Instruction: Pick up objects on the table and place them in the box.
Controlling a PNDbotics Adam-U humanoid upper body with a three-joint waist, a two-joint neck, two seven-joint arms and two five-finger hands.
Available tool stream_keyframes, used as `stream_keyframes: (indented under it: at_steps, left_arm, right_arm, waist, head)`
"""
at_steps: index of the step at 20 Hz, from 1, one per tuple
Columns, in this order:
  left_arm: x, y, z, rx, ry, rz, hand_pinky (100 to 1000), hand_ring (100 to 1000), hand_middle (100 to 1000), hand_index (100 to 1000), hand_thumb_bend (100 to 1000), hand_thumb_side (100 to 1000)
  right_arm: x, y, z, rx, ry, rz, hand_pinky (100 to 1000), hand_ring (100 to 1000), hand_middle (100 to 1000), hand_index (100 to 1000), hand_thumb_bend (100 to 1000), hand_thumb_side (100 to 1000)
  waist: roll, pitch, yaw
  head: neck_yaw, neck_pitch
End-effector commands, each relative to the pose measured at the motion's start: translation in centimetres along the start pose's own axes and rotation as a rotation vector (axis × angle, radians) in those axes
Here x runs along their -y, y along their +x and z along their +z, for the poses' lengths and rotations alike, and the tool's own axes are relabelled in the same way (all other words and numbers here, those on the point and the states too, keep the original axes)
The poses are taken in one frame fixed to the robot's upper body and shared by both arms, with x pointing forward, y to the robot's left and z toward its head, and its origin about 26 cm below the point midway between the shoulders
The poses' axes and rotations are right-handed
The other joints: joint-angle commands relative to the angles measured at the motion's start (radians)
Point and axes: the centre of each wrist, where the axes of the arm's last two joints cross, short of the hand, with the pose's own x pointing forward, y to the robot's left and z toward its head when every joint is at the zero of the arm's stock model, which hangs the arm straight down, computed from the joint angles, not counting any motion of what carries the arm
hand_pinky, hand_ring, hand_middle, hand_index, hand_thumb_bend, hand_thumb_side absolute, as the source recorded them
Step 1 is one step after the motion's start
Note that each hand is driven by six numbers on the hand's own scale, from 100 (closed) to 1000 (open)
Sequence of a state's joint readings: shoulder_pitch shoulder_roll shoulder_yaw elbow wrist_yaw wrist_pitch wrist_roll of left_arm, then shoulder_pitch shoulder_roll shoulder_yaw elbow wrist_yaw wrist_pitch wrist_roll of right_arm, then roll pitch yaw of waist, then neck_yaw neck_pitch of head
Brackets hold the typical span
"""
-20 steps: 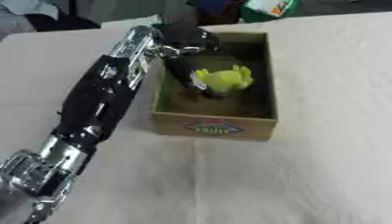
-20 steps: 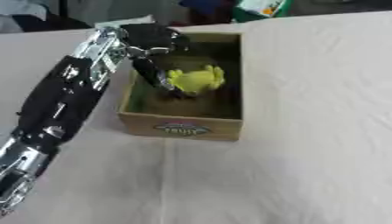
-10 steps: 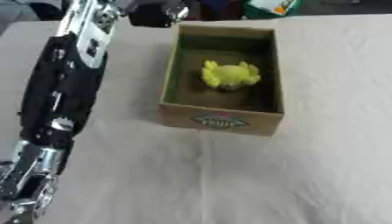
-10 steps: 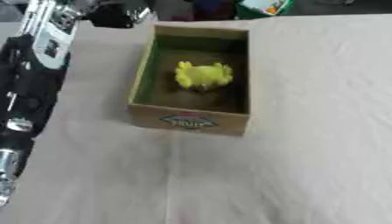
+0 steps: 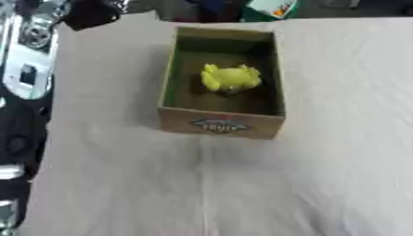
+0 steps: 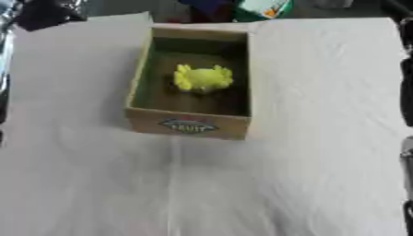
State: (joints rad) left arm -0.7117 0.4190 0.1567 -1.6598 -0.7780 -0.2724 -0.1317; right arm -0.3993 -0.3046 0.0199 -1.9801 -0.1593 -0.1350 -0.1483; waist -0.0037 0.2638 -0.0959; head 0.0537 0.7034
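Observation:
A brown cardboard box (image 5: 221, 124) with a label on its front wall stands open on the white cloth, a little above the middle. A yellow, lumpy object (image 5: 231, 78) lies on the box floor, toward the far end, with nothing touching it. My left hand (image 5: 89, 14) shows as a black blurred shape at the top left corner, well clear of the box and beyond the table's far left edge. Its arm (image 5: 28, 55) runs down the left border. My right hand shows in part at the top right corner of the right eye view.
The white cloth (image 5: 322, 175) covers the table, with a crease running toward me from the box front. A green and white item (image 6: 262, 9) sits just behind the box at the far edge. A dark strip of my right arm (image 6: 407, 73) lines the right border.
My left hand has left the box and drawn back up to the far left corner. The yellow object stays inside the box. The view has shifted too.

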Motion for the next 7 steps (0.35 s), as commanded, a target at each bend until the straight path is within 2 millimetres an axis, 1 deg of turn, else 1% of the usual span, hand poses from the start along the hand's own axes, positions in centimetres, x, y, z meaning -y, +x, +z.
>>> stream_keyframes:
  at_steps: [1,2,4,5,7]
  left_arm:
    - [-2.2,0.3,1.1,-0.039,0.131,0.021,396,552,500,770,100,754]
    - [-2.4,0.3,1.7,-0.06,0.16,0.035,392,550,497,767,100,761]
    - [-2.5,0.7,2.9,-0.09,0.203,0.063,394,550,498,770,100,831]
    - [-2.4,1.0,3.3,-0.1,0.221,0.08,409,554,513,795,100,889]
    - [-1.9,1.8,4.3,-0.096,0.261,0.126,429,565,536,806,100,910]
  right_arm:
    - [0.9,0.8,-0.2,0.025,-0.014,0.052,877,820,857,995,100,862]
    - [0.9,0.7,-0.2,0.022,-0.017,0.056,877,820,857,995,100,863]
    - [1.1,0.7,-0.1,0.02,-0.021,0.066,877,820,857,995,100,864]
    - [1.1,0.7,0.0,0.019,-0.023,0.07,877,820,857,995,100,863]
    - [1.3,0.7,0.1,0.017,-0.03,0.081,877,820,858,996,100,861]
  waist:
    - [0.0,-0.022,0.008]
    - [-0.001,-0.021,0.013]
    - [-0.003,-0.019,0.028]
    - [-0.004,-0.017,0.036]
    - [-0.007,-0.012,0.055]
  head:
    - [-0.039,0.018]
    - [-0.047,0.022]
    - [-0.061,0.021]
    - [-0.066,0.019]
    - [-0.08,0.016]
